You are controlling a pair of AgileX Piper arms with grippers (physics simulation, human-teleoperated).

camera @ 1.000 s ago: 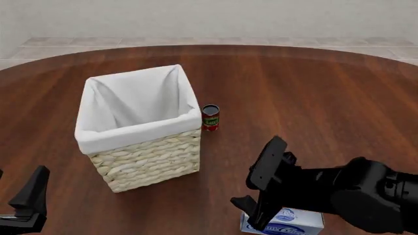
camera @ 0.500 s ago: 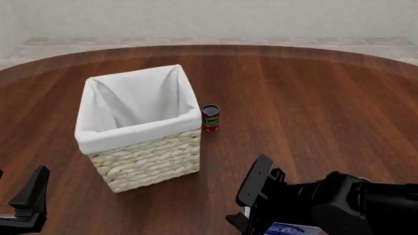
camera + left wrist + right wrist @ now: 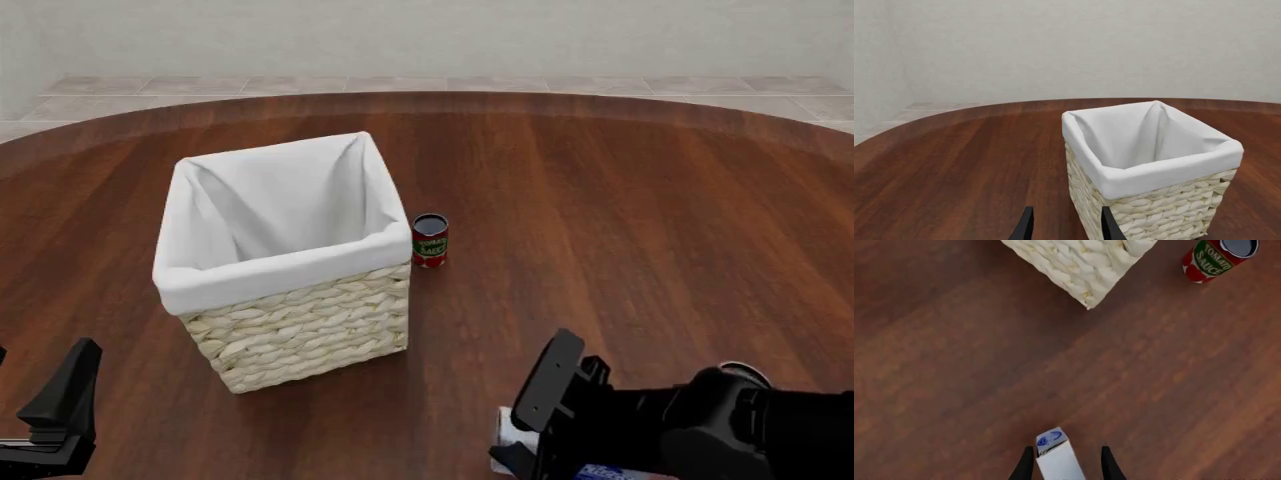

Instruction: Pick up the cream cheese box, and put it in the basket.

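The cream cheese box [image 3: 1056, 458], pale blue-white with a dark blue oval logo, lies on the table at the near right. In the front view only a small part of the box [image 3: 513, 428] shows under the right arm. My right gripper [image 3: 1067, 450] is open and low over the table, one finger on each side of the box's end; a gap shows on one side. It also shows in the front view [image 3: 530, 425]. The basket [image 3: 296, 320], woven with a white liner, stands left of centre. My left gripper [image 3: 1064, 214] is open and empty, near the basket [image 3: 1167, 210], at the near left [image 3: 63, 405].
A red tomato sauce can [image 3: 430, 240] stands upright just right of the basket's far corner; it also shows in the right wrist view [image 3: 1217, 257]. The round dark wooden table [image 3: 641, 200] reaches far back and to the right.
My right gripper has come down from above the box and now straddles it, hiding most of it in the front view. The left arm, basket and can have not moved.
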